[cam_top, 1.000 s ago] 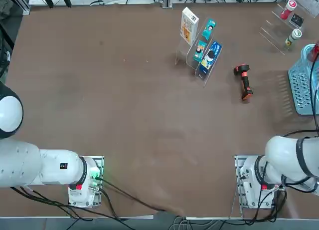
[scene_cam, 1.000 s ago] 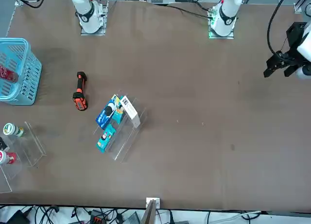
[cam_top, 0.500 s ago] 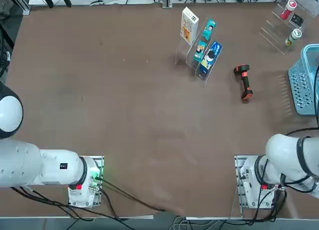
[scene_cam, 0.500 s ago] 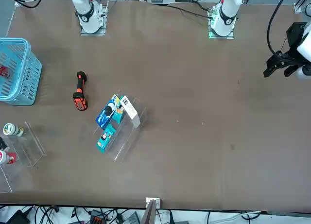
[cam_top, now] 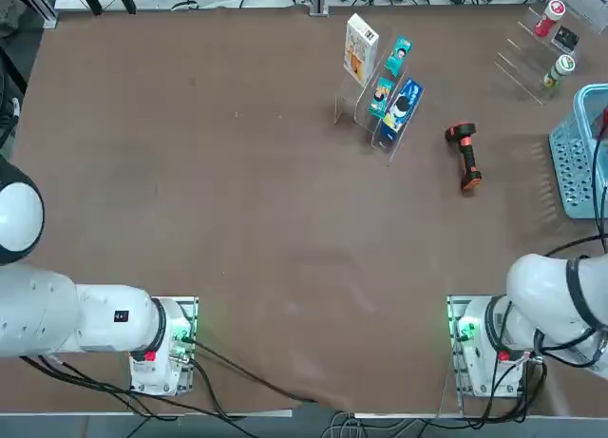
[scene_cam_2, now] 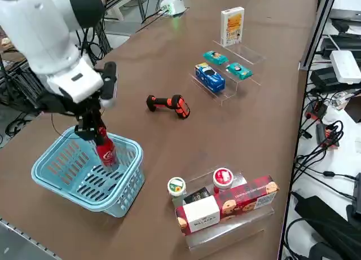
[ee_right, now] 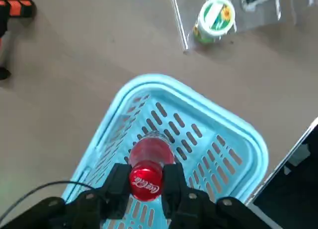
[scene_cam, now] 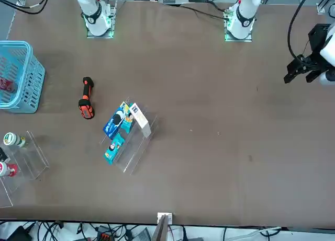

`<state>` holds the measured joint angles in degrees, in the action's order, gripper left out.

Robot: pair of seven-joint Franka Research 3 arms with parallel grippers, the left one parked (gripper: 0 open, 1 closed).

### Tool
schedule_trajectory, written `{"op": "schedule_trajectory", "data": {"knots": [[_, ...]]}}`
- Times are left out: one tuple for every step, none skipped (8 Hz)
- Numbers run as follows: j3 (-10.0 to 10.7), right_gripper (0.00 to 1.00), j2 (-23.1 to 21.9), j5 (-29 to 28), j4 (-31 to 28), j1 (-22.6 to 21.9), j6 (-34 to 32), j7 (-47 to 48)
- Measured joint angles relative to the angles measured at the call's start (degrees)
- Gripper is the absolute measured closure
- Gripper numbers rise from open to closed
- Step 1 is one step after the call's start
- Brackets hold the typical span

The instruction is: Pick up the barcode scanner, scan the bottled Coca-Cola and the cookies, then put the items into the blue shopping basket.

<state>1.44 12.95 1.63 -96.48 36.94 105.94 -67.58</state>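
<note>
Top view: scanner (cam_top: 465, 156) is lying on the table at about 4 o'clock from the acrylic rack, with a white box (cam_top: 360, 47) standing at that rack's 12 o'clock end. Basket (cam_top: 579, 153) is showing at the 3 o'clock edge, well apart from the scanner; the gripper itself is out of this view.

Front view: scanner (scene_cam: 86, 98) is sitting at 4 o'clock of the basket (scene_cam: 20, 76), and something red is showing through the basket wall. The white box is untouched on the rack.

Right side view: right gripper (scene_cam_2: 93, 130) is hanging over the basket (scene_cam_2: 90, 172), clamping the Coke (scene_cam_2: 105, 149) by its neck. The bottle is upright with its lower part inside the rim.

Right wrist view: fingers (ee_right: 118, 185) are pinching the Coke (ee_right: 147, 175) just under the cap, with the basket (ee_right: 233, 129) floor directly below.

Judgement: the step in hand is dropping the Coke into the basket. Next move is calling for lowering until the base is resting on the floor, then letting go and lifting clear. Cookies are looking like the remaining item.
</note>
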Motion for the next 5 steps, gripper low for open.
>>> {"op": "schedule_trajectory", "data": {"knots": [[0.0,0.64,1.2,0.0,-0.1,0.7,0.4,-0.7],[0.0,0.64,2.2,0.0,-0.4,1.4,1.3,-1.0],[0.0,0.64,2.9,0.0,-1.5,2.6,3.2,-1.9],[0.0,0.64,3.3,0.0,-3.1,3.8,5.3,-2.9],[0.0,0.64,3.6,0.0,-4.4,4.4,6.9,-3.1]]}}
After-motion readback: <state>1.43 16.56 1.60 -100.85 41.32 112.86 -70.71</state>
